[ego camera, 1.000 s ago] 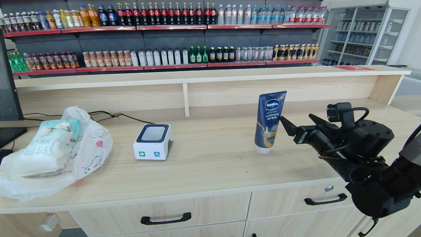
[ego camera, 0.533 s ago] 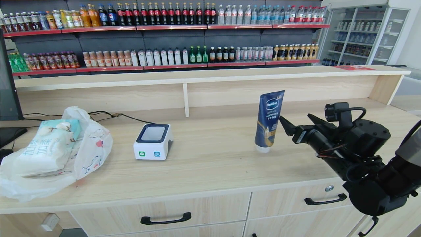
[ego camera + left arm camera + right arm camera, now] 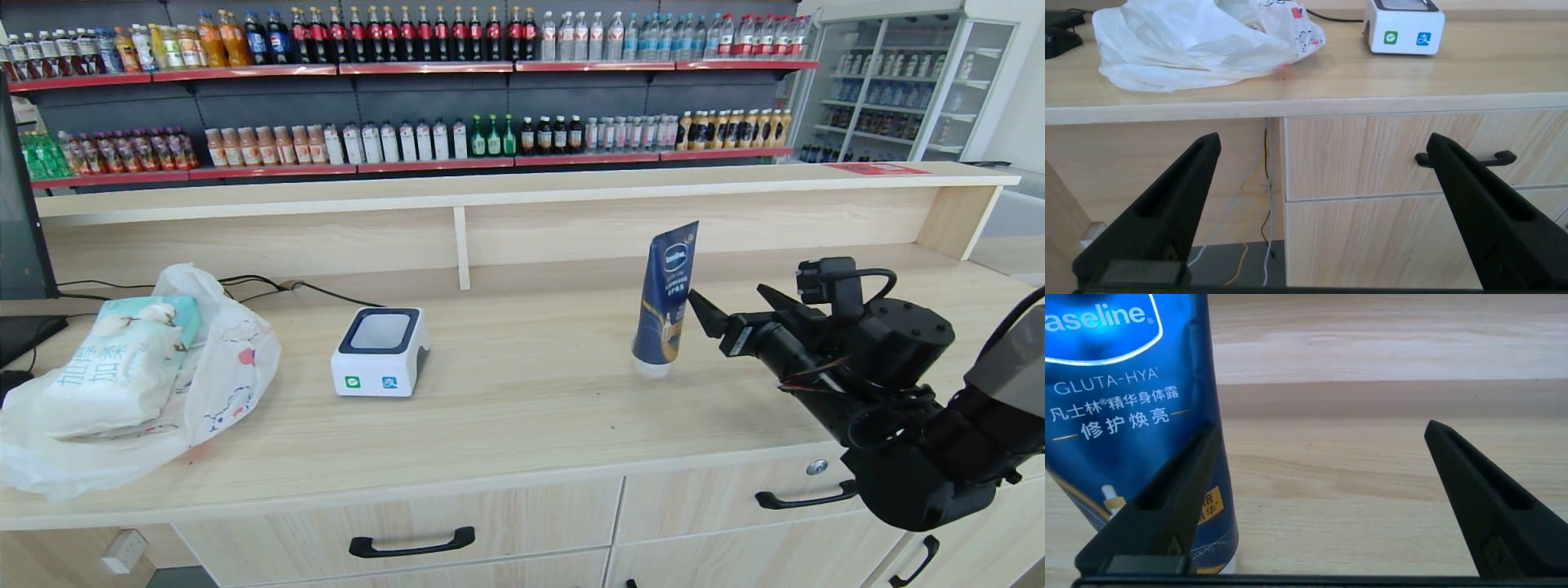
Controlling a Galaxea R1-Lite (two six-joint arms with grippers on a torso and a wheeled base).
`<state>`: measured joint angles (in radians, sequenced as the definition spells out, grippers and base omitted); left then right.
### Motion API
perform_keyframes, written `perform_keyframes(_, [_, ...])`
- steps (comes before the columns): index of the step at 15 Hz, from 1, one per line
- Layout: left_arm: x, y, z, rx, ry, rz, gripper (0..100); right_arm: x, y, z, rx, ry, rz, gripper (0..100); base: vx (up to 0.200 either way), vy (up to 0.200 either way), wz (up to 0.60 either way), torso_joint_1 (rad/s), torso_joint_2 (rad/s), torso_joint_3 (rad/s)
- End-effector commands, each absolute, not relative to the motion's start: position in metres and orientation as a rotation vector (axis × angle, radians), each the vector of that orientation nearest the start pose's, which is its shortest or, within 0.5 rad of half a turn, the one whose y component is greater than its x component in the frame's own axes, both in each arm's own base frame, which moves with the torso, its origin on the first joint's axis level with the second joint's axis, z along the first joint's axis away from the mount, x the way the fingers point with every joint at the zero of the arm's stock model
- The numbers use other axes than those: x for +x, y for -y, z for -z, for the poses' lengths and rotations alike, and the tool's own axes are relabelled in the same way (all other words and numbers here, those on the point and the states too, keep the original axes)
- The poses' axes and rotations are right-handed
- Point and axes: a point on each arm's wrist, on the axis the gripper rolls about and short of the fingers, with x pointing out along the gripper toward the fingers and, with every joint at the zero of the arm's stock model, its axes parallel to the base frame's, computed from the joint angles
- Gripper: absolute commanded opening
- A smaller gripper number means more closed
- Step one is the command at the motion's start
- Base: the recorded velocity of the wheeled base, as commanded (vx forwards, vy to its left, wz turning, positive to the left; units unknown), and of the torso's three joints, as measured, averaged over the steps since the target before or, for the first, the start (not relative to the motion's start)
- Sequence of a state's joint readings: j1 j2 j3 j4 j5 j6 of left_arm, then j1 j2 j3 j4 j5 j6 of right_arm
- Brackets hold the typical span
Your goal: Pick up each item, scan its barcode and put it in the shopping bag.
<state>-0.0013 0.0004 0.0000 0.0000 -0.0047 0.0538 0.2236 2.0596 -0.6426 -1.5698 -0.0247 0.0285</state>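
Right pincer (image 3: pixel 725 292): hovers low over the desk (image 3: pixel 506 408), fingers spread wide, clamped on nothing. Points toward the blue lotion tube (image 3: pixel 665 298), with the nearer fingertip just beside the tube's edge; cannot tell from the head view whether touching.

Blue lotion tube: stands on its cap near the right end of the desk, leaning slightly, well apart from the scanner (image 3: pixel 380 351). Up close in the right wrist view, looms large with its printed label facing the camera and lines up with one dark finger (image 3: pixel 1151 514) rather than with the gap; across that gap, bare wood grain of the desk (image 3: pixel 1372 457).

Left pincer (image 3: pixel 1323 139): hangs below the desk's front edge, facing the drawer fronts, fingers well apart and gripping nothing.

From that low left wrist angle: looks over the desk's front edge (image 3: pixel 1372 90), with a black drawer handle (image 3: pixel 1503 155) behind one finger, the scanner's front face (image 3: pixel 1404 27) with its two small square icons, and the crumpled shopping bag (image 3: pixel 1200 45) slumped near the edge.

From the head view instead: looks down on the scanner's dark-framed window and into the shopping bag (image 3: pixel 220 367), lying open at the left end with a tissue pack (image 3: pixel 122 359) inside. Behind the desk, long shelves (image 3: pixel 490 155) of bottled drinks.
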Motion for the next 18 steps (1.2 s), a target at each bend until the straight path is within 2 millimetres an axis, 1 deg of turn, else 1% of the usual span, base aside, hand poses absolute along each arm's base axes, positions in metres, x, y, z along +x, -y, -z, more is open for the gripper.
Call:
perform_keyframes(1, [-0.023,0.000,-0.075,0.054,0.000,0.006,100,0.337,-0.076,-0.118,0.049,0.146,-0.201,100,0.000,0.000,0.00,0.000,0.00,0.000])
perform_keyframes(11, [-0.023,0.000,-0.075,0.052,0.000,0.008,100,0.345,-0.078,-0.109,0.049,0.132,-0.203,100,0.000,0.000,0.00,0.000,0.00,0.000])
perform_keyframes(18, [-0.023,0.000,-0.075,0.054,0.000,0.008,100,0.348,-0.079,-0.108,0.051,0.135,-0.204,100,0.000,0.000,0.00,0.000,0.00,0.000])
